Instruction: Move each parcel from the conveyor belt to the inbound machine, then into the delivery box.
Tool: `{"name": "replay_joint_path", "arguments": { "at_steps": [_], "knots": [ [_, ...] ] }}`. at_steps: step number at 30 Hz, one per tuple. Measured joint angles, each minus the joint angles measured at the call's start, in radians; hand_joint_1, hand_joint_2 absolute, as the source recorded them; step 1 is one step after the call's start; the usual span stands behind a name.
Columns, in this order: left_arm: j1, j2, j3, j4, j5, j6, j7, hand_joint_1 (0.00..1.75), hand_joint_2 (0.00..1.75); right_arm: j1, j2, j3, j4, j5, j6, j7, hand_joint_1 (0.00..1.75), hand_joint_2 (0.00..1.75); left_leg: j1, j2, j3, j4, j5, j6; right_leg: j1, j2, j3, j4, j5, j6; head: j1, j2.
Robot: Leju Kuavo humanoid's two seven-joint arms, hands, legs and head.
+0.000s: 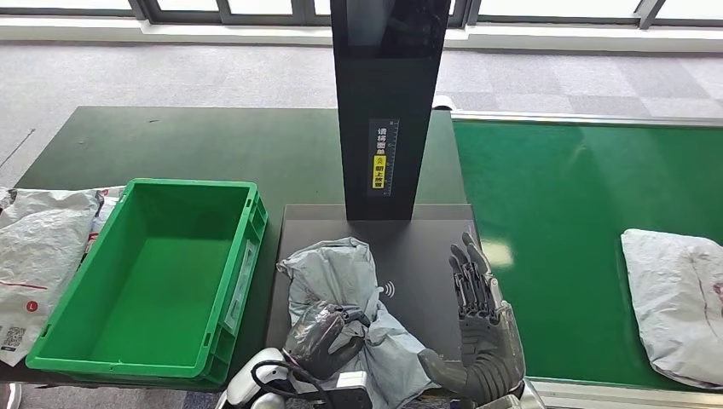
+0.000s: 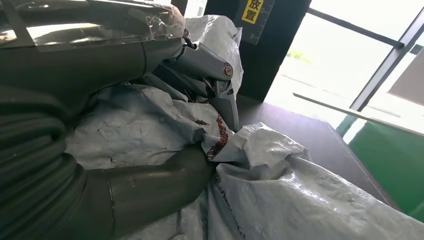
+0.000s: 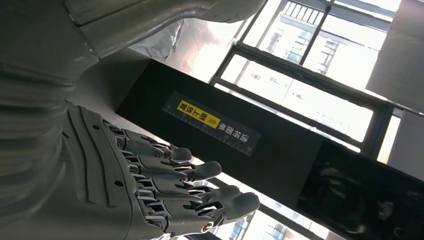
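From the head view, a grey parcel point(image 1: 345, 290) on the machine's plate point(image 1: 422, 256) is grasped by the left hand point(image 1: 324, 339); the right hand point(image 1: 479, 328) is held flat and released beside it. At the left wrist, crumpled wrapping is clutched. At the right wrist, straight fingers point(image 3: 200, 192) are seen below the black column point(image 3: 240, 145).

Surface notes, inbound station
Parcel point(image 1: 349, 281): crinkled grey plastic film, slight sheen. Crate point(image 1: 153, 341): smooth green plastic. Machine column point(image 1: 388, 94): glossy black. Belt point(image 1: 546, 196): matt green.

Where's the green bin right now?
Head view: the green bin sits left of the black scanner platform, empty, with grey parcels at its left side.
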Motion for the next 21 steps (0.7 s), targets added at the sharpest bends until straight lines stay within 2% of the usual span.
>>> {"name": "replay_joint_path", "arguments": {
  "at_steps": [11,16,21],
  "knots": [
    [0.012,0.001,0.000,-0.026,0.013,0.019,-0.017,1.75,1.75,0.000,0.000,0.000,0.000,-0.002,0.001,-0.001,0.00,1.75,0.000,0.000,0.000,0.000,0.000,0.000,0.000,0.000,0.000,0.000,0.000,0.000,0.000,0.000],
    [0.041,0.001,0.008,-0.127,0.158,0.117,-0.111,1.75,1.75,0.002,0.001,0.000,0.000,-0.008,0.014,-0.003,0.00,1.75,0.000,0.000,-0.001,0.000,0.000,0.000,0.000,0.000,-0.001,0.000,0.000,0.000,0.000,0.000],
    [0.081,-0.001,0.069,-0.300,0.302,0.221,-0.197,1.75,1.75,0.002,0.004,0.000,0.001,-0.018,0.017,-0.003,0.00,1.75,0.000,0.000,-0.001,0.000,0.000,0.000,0.001,0.000,-0.001,0.000,0.000,0.000,0.000,0.000]
  ]
}}
